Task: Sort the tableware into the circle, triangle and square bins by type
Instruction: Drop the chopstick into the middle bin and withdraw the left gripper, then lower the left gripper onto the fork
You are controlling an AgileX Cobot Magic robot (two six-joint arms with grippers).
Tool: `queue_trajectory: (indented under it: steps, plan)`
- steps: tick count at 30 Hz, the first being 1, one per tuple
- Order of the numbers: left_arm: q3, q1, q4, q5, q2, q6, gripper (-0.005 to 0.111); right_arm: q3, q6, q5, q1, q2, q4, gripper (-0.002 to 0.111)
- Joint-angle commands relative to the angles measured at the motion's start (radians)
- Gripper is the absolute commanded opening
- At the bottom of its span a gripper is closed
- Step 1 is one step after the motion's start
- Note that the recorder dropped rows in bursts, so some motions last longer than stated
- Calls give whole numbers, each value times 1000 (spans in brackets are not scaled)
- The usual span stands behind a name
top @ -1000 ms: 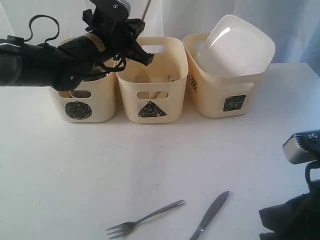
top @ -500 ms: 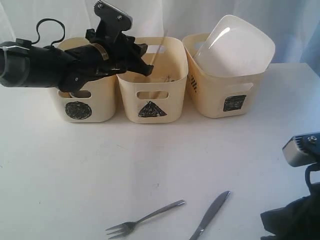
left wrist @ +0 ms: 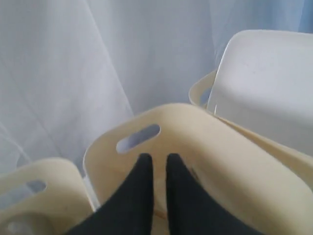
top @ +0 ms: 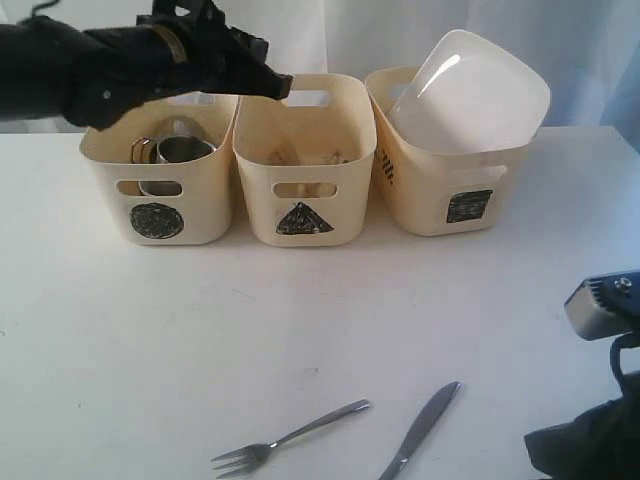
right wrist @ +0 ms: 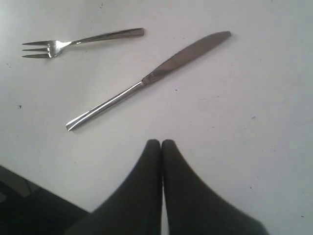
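Three cream bins stand in a row at the back: circle bin (top: 158, 195), triangle bin (top: 303, 185), square bin (top: 440, 180). Two steel mugs (top: 176, 151) sit in the circle bin. A large white square plate (top: 470, 90) leans in the square bin. Thin wooden pieces (top: 330, 158) lie low in the triangle bin. My left gripper (top: 283, 86) (left wrist: 159, 157) hovers over the triangle bin's (left wrist: 195, 147) left rim, narrowly open and empty. The fork (top: 290, 437) (right wrist: 73, 41) and knife (top: 420, 430) (right wrist: 151, 78) lie on the table's front. My right gripper (right wrist: 161, 143) is shut, just short of the knife.
The white table (top: 300, 310) stretches between the bins and the cutlery. A pale curtain (left wrist: 73, 73) hangs behind the bins. The right arm's camera housing (top: 605, 305) sits at the front right edge.
The left arm held a thin stick above the triangle bin, lowered it in, then rose and drew back left; its fingers are now empty. The right arm barely moved.
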Motion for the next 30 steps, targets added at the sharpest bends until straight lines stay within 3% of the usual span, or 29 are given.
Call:
queue_trajectory:
  steps: [1, 7, 12, 15, 19, 23, 27, 30]
  plan:
    - [-6, -43, 19, 360, -101, -26, 0, 8, -10, 2, -3, -6, -2, 0]
    - [34, -164, -43, 746, -160, 263, 0, 8, -12, 2, -3, -6, -2, 0]
    - [54, -254, -422, 1043, -153, 669, 0, 10, -14, -2, -3, -6, -2, 0]
    - [58, -262, -601, 1125, -140, 789, 0, 12, -14, -4, -3, -6, -2, 0]
    - [58, -262, -642, 1154, -107, 791, 1, 14, -19, -11, -3, -6, -2, 0]
    - [58, -262, -642, 1214, -69, 814, 18, 14, -21, -11, -3, -6, -2, 0]
    - [58, -262, -644, 1276, -9, 869, 43, 14, -22, -11, -3, -6, -2, 0]
    - [58, -262, -643, 1274, 44, 894, 48, 14, -22, -11, -3, -6, -2, 0]
